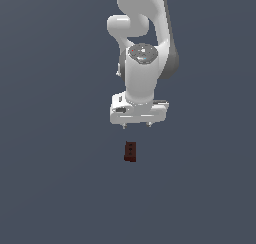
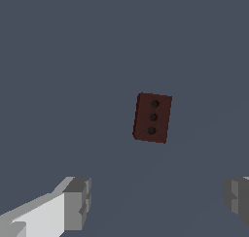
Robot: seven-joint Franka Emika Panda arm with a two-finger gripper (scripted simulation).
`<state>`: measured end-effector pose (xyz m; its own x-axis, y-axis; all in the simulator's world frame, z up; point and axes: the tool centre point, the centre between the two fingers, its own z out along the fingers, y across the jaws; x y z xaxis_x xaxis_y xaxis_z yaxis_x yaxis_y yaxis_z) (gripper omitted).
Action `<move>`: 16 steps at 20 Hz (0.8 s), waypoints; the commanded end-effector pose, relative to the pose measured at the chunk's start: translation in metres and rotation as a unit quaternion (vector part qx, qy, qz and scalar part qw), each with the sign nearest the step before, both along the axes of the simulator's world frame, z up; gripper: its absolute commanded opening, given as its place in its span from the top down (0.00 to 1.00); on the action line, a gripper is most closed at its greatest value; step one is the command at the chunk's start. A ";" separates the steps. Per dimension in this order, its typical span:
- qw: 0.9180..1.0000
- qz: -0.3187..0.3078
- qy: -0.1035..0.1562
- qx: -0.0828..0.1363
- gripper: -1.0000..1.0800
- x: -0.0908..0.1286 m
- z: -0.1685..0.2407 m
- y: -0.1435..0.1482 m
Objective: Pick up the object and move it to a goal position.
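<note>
Hand [image 2: 155, 202] spread wide — block [image 2: 152, 117] apart, unobstructed.

A plain, flat slate-blue surface [image 1: 50, 188] fills both views edge to edge. It is evenly lit, with no visible walls, furniture, windows, seams or markings, only faint soft shading.

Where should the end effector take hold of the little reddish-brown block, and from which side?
Probably across the two long sides of the reddish-brown block, coming from straight above. Its dotted face points up, it lies free on the surface, and its short width fits easily between the open end effector fingers.
</note>
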<state>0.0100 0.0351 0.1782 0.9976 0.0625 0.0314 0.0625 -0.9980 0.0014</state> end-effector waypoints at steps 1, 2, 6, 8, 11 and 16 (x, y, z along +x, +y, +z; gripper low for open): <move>1.000 -0.003 0.001 0.000 0.04 0.002 -0.003 -0.001; 1.000 -0.004 0.001 0.000 0.04 0.003 -0.005 -0.002; 1.000 -0.013 0.003 0.001 0.04 0.010 -0.017 -0.004; 1.000 -0.019 0.005 0.002 0.04 0.015 -0.026 -0.006; 0.999 -0.031 0.007 0.002 0.04 0.023 -0.043 -0.010; 0.999 -0.051 0.012 0.002 0.04 0.035 -0.073 -0.017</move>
<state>0.0416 0.0203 0.1142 0.9995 -0.0283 0.0099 -0.0283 -0.9996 -0.0030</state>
